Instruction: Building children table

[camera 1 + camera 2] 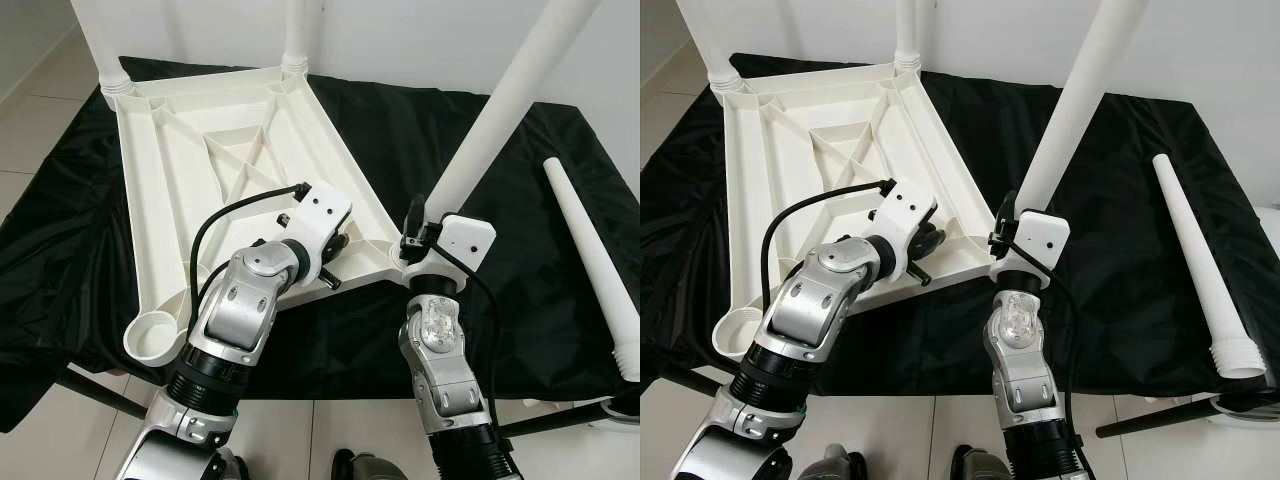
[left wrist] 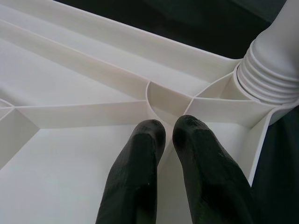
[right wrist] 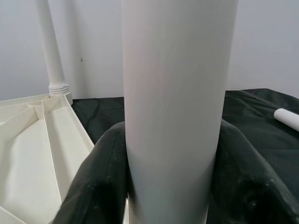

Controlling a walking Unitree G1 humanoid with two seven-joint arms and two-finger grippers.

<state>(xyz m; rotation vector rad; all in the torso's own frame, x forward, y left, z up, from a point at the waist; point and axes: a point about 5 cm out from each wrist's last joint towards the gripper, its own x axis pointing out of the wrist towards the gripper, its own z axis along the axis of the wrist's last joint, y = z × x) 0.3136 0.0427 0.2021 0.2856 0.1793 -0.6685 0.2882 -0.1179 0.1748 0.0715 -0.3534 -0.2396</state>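
Observation:
A white plastic table top (image 1: pixel 180 150) lies upside down on a black cloth. Two white legs (image 1: pixel 100 40) (image 1: pixel 296 30) stand in its far corners. My right gripper (image 1: pixel 424 228) is shut on a third leg (image 1: pixel 500 110), which leans up and to the right out of the near right corner. In the right wrist view its fingers (image 3: pixel 98 177) clasp the leg (image 3: pixel 177 93) on both sides. My left gripper (image 2: pixel 169 130) is inside the table top beside that corner. Its fingertips are pinched on a thin rib, close to the leg's ribbed end (image 2: pixel 271 70).
A fourth white leg (image 1: pixel 590 250) lies loose on the cloth (image 1: pixel 500 320) at the right, its wide end toward me. The round socket (image 1: pixel 155 335) at the table top's near left corner lies just inside the cloth's front edge. A white wall stands behind; tiled floor lies below.

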